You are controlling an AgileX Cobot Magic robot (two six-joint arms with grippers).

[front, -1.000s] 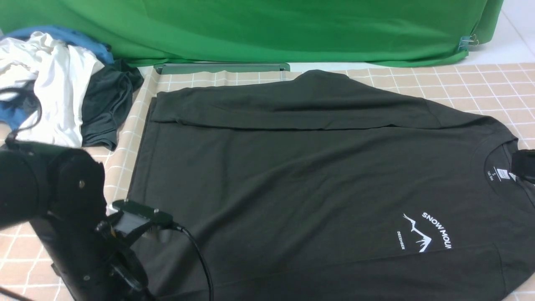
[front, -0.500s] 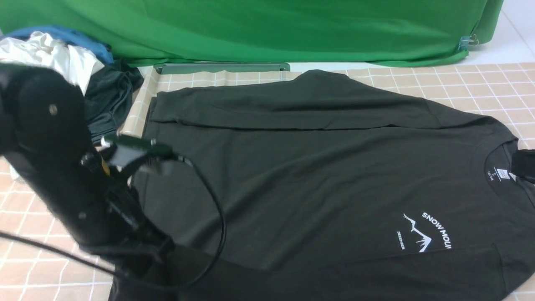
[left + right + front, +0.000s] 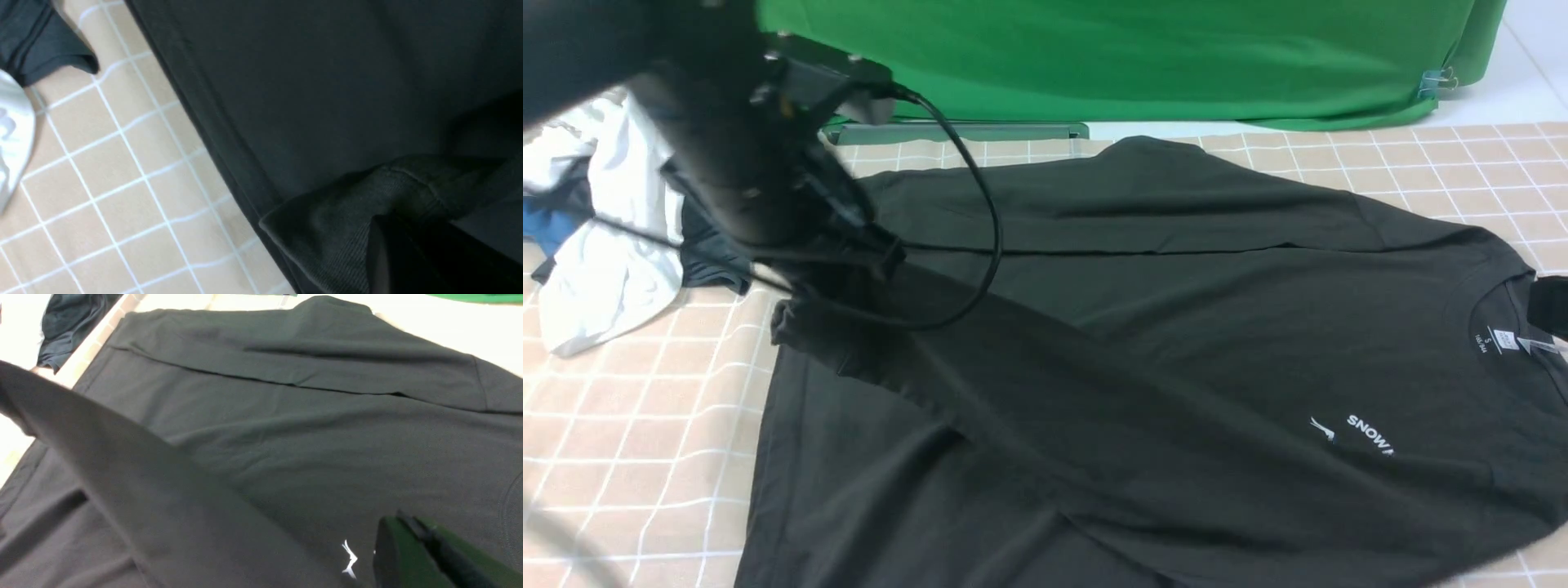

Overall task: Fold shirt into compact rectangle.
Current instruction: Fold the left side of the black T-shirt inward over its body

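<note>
The black shirt lies spread on the checked cloth, collar and white label to the right. My left gripper is shut on the ribbed sleeve cuff and holds it raised over the shirt's far left part. The sleeve runs taut and diagonal from there to the near right, covering part of the white logo. The other sleeve lies folded along the far edge. My right gripper is almost shut, well above the chest beside the logo.
A heap of white, blue and dark grey garments lies at the far left of the table. A green backdrop hangs behind, with a green bar at its foot. Checked cloth shows at the near left.
My left arm rose from the near left corner and swung toward the far side with the cuff, pulling the sleeve diagonally over the shirt and half the logo. The right gripper stayed put.
</note>
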